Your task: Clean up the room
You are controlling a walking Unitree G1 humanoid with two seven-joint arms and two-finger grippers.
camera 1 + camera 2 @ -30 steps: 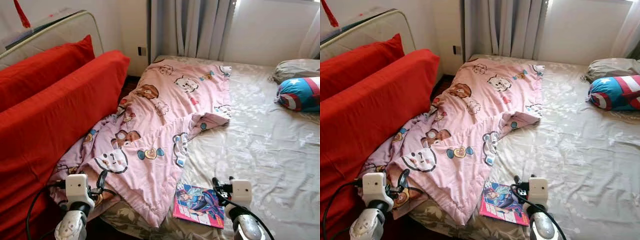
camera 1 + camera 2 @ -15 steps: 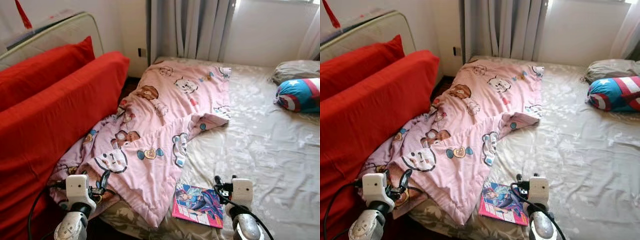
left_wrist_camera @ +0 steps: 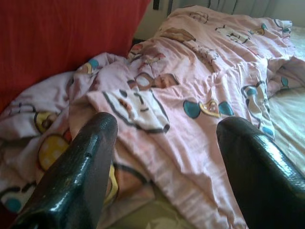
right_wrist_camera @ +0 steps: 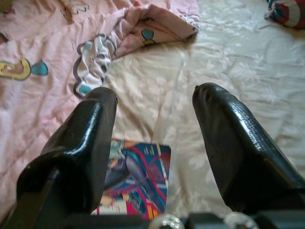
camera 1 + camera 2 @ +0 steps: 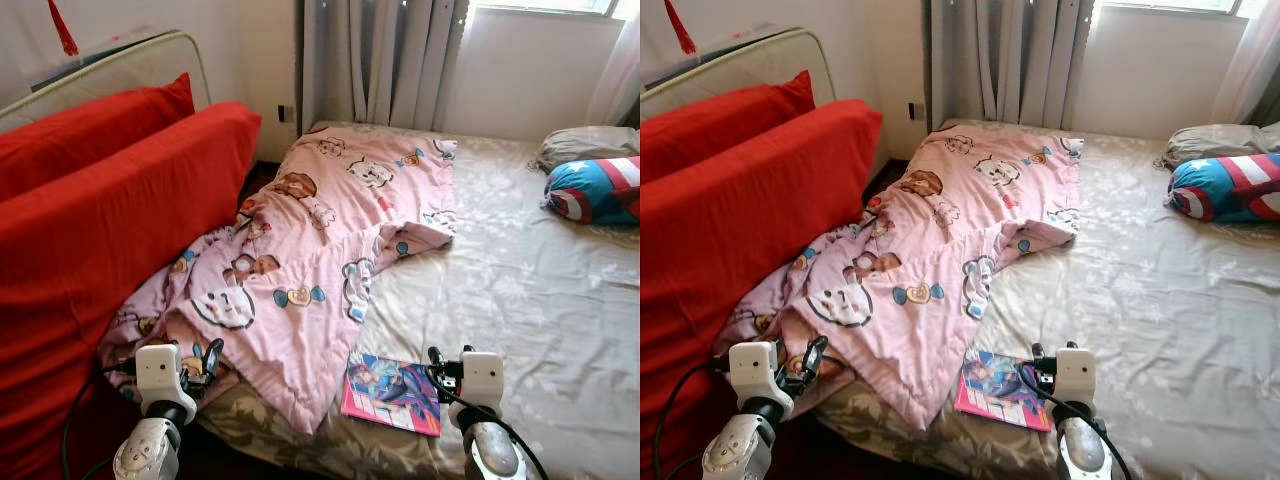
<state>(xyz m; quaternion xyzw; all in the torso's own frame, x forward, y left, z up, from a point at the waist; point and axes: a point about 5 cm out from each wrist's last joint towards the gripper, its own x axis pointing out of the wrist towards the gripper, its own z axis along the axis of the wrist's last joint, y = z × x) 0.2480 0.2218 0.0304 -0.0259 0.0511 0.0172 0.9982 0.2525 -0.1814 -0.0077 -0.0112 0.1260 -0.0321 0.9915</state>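
A crumpled pink cartoon-print blanket (image 5: 330, 230) lies across the left half of the bed and hangs over its near left corner. Beside the blanket's lower tip, a colourful comic book (image 5: 392, 392) lies flat near the bed's front edge. My left gripper (image 5: 203, 355) is open, low at the near left corner, over the hanging part of the blanket (image 3: 190, 86). My right gripper (image 5: 448, 358) is open just right of the book, and the book (image 4: 138, 181) lies below its fingers. Neither gripper holds anything.
The beige floral sheet (image 5: 520, 290) covers the right half of the bed. A blue, red and white star-print pillow (image 5: 598, 190) and a grey pillow (image 5: 585, 143) lie at the far right. Big red cushions (image 5: 110, 210) stand close along the left. Grey curtains (image 5: 380, 60) hang behind.
The whole picture has shifted a little as the camera moved. Both grippers stay low and open, and nothing on the bed has moved.
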